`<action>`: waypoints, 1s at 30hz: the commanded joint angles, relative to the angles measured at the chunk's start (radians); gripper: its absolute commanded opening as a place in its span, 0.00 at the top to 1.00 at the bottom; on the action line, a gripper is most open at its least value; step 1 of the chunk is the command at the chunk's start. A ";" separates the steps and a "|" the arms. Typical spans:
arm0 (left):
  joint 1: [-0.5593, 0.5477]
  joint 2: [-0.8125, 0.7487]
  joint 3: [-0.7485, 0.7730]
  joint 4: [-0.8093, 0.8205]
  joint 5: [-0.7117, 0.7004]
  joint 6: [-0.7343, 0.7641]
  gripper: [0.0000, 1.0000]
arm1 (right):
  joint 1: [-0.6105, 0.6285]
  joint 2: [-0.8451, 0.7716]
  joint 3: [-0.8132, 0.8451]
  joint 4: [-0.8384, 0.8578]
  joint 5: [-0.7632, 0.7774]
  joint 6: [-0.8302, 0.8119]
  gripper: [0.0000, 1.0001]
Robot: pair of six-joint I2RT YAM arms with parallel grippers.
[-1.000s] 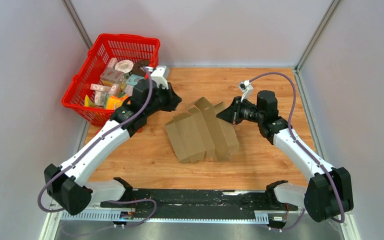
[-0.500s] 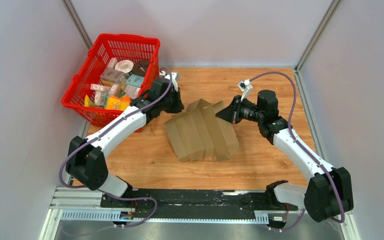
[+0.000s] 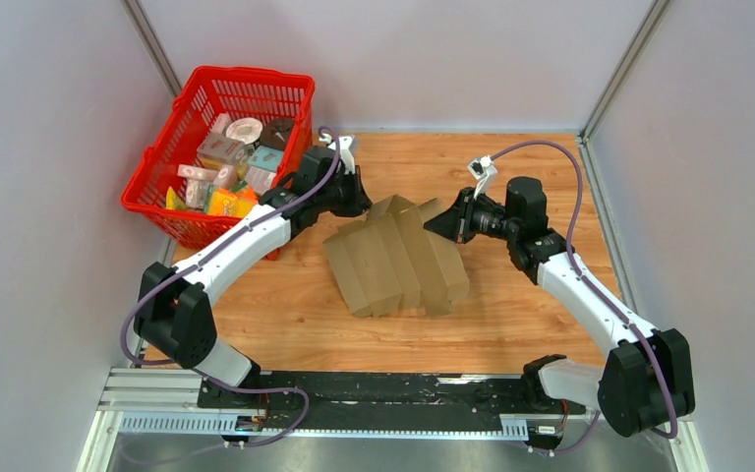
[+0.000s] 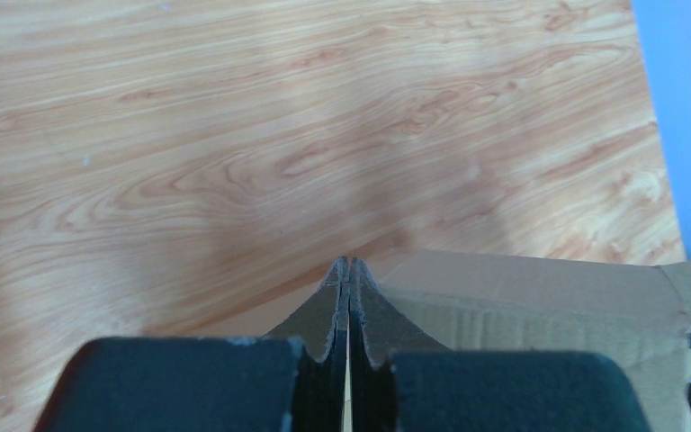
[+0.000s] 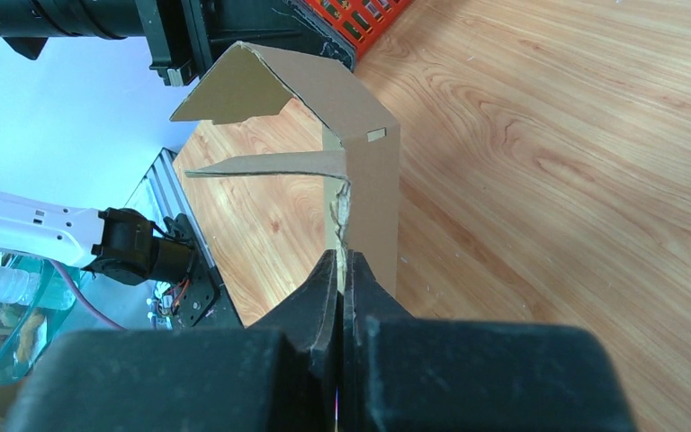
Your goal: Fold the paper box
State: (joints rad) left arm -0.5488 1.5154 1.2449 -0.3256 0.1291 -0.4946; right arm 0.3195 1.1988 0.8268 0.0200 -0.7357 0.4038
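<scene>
Both pincers closed at the paper box (image 3: 398, 261), mid-table.
I see the box lying half-folded into ridges on the wooden table (image 3: 285, 305), between the two arms. The right gripper (image 3: 433, 224) is clamped on its far-right flap; in the wrist view the cardboard runs straight into the closed fingertips and the flap stands up, curling over. The left gripper (image 3: 361, 206) is closed at the far-left corner with cardboard right behind its tips, but I can't confirm an actual pinch. The red basket (image 3: 256, 73) of small printed packages (image 3: 224, 157) sits just beside the left forearm, crowding that side. The grey walls are near on both sides.
</scene>
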 commanded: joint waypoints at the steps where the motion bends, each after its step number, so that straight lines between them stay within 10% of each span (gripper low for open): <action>1: 0.000 0.002 -0.028 0.108 0.102 -0.051 1.00 | -0.003 -0.008 0.003 0.060 -0.016 0.009 1.00; 20: 0.000 0.106 -0.147 0.393 0.231 -0.206 1.00 | -0.007 0.016 -0.012 0.133 -0.074 0.076 1.00; 30: -0.008 0.304 -0.203 0.851 0.343 -0.442 1.00 | -0.004 0.099 -0.009 0.155 -0.068 0.116 1.00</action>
State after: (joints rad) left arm -0.5480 1.7561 1.0447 0.2562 0.4000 -0.8158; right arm 0.3130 1.2591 0.8150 0.1131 -0.7940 0.4938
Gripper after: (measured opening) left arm 0.007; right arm 0.010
